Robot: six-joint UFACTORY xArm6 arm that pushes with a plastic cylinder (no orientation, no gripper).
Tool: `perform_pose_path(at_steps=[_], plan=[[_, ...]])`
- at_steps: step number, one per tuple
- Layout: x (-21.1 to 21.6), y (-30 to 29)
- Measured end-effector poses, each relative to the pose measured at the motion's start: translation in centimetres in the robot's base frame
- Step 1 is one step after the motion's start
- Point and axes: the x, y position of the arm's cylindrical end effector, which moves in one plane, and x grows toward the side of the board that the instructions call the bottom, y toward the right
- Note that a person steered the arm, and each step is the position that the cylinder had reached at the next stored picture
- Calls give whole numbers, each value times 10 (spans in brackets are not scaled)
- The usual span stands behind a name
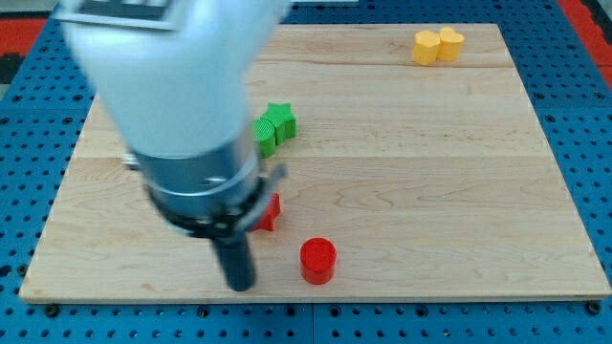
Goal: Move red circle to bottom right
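Note:
The red circle (317, 260), a short red cylinder, stands on the wooden board (430, 172) near its bottom edge, about midway along. My tip (240, 285) rests on the board to the left of the red circle, a clear gap between them. A second red block (269, 212) sits just above and to the right of the tip, partly hidden by the arm; its shape cannot be made out.
A green star (280, 119) and another green block (264, 136) touching it lie above the tip, partly behind the arm. Two yellow blocks (437, 45) sit together at the board's top right. The arm's large white and grey body (182, 105) hides the board's upper left.

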Motion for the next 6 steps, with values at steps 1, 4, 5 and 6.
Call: perform_pose_path(at_steps=[1, 4, 5, 6], plan=[[-7, 84], [-27, 94], [-71, 96], [-83, 143]])
